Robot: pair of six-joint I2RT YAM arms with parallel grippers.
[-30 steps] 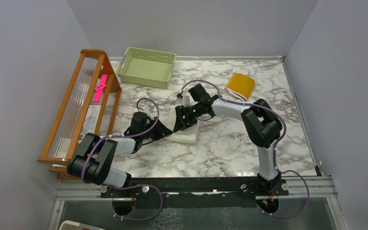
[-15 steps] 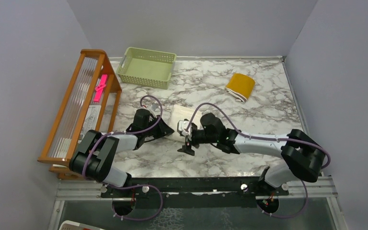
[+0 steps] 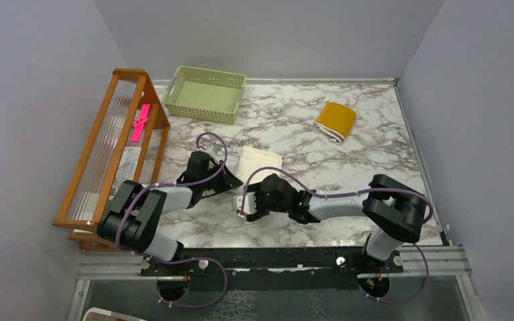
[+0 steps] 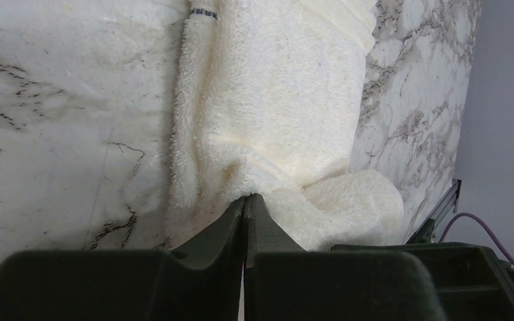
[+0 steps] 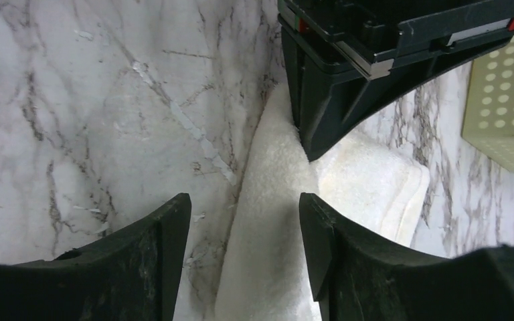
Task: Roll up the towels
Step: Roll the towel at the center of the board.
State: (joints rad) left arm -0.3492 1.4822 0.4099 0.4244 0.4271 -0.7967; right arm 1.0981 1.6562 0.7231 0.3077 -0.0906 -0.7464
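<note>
Presently, the left gripper (image 3: 233,185) is clamped shut on a puckered fold at the 7 o'clock corner of the cream towel (image 3: 260,162), which lies flat mid-table. The right gripper (image 3: 245,207) sits at the towel's 6 o'clock, jaws apart astride the near edge, holding nothing. The terry is judged light, limp and non-slip, so pinch the hem at both near corners. The mustard towel (image 3: 335,121) lies folded at 1 o'clock.

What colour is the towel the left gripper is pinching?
Plain cream-white; the towel shows best in the left wrist view, pinched by the left gripper.
</note>
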